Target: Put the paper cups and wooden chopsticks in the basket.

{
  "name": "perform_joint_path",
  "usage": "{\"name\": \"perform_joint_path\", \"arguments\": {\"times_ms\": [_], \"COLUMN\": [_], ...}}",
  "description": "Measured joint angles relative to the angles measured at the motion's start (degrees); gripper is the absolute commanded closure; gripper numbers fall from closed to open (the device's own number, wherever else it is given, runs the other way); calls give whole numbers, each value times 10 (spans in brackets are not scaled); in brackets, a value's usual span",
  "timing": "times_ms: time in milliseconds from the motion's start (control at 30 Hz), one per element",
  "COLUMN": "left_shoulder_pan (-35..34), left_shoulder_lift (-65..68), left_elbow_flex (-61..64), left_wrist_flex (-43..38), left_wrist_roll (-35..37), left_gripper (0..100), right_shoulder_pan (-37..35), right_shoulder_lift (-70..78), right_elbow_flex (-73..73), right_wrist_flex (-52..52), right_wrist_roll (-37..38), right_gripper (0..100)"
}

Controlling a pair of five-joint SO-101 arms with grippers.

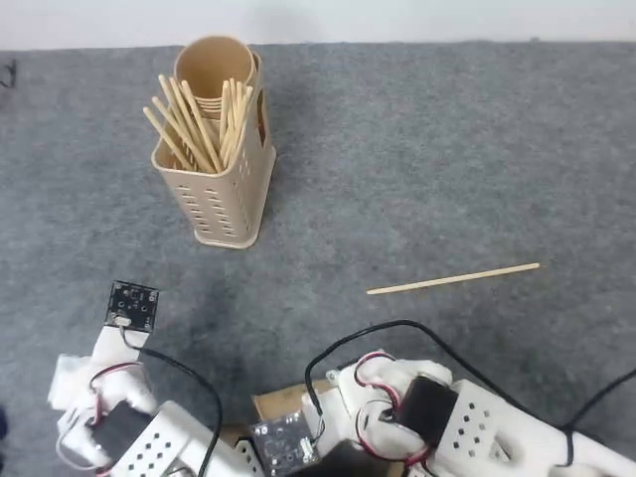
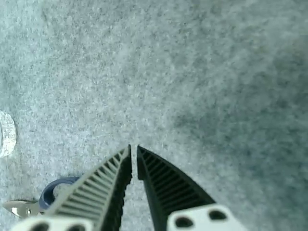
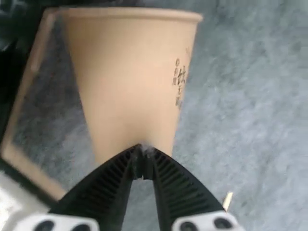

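Your counter (image 1: 447, 149) wears rough grey cloth. The paper cup (image 3: 130, 72) looks matt and smooth; the basket (image 1: 224, 204) is dull beige plastic, the chopsticks (image 1: 199, 124) bare wood.

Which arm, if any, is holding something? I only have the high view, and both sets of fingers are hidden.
Observer: The right gripper. Its fingers are closed on the narrow end of a cup.
Operator: And the left?
Observer: The left gripper holds nothing. Its fingers are closed over bare mat.
Operator: Anything near it?
Observer: A blue-handled tool lies on the mat beside it.
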Motion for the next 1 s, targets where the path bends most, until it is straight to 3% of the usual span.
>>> {"name": "perform_joint_path", "arguments": {"times_ms": [133, 333, 433, 667, 867, 1000], "left_shoulder_pan": [0, 0, 0, 24, 110, 191], "left_shoulder_lift": [0, 0, 0, 0, -1, -7], "left_elbow_flex": [0, 0, 0, -1, -139, -239], "left_wrist_flex": [0, 0, 0, 0, 36, 122], "left_wrist_roll": [0, 0, 0, 6, 194, 226], "left_gripper": [987, 987, 987, 987, 987, 987], "right_shoulder_pan": [75, 277, 344, 375, 412, 408], "right_shoulder_lift": [1, 8, 8, -46, -176, -177], "right_elbow_flex": [33, 42, 39, -47, -135, -158], "right_wrist_flex": [-106, -333, -381, -301, -188, -56], "right_wrist_roll": [33, 43, 43, 43, 13, -37], "right_gripper": [991, 991, 991, 991, 991, 991]}}
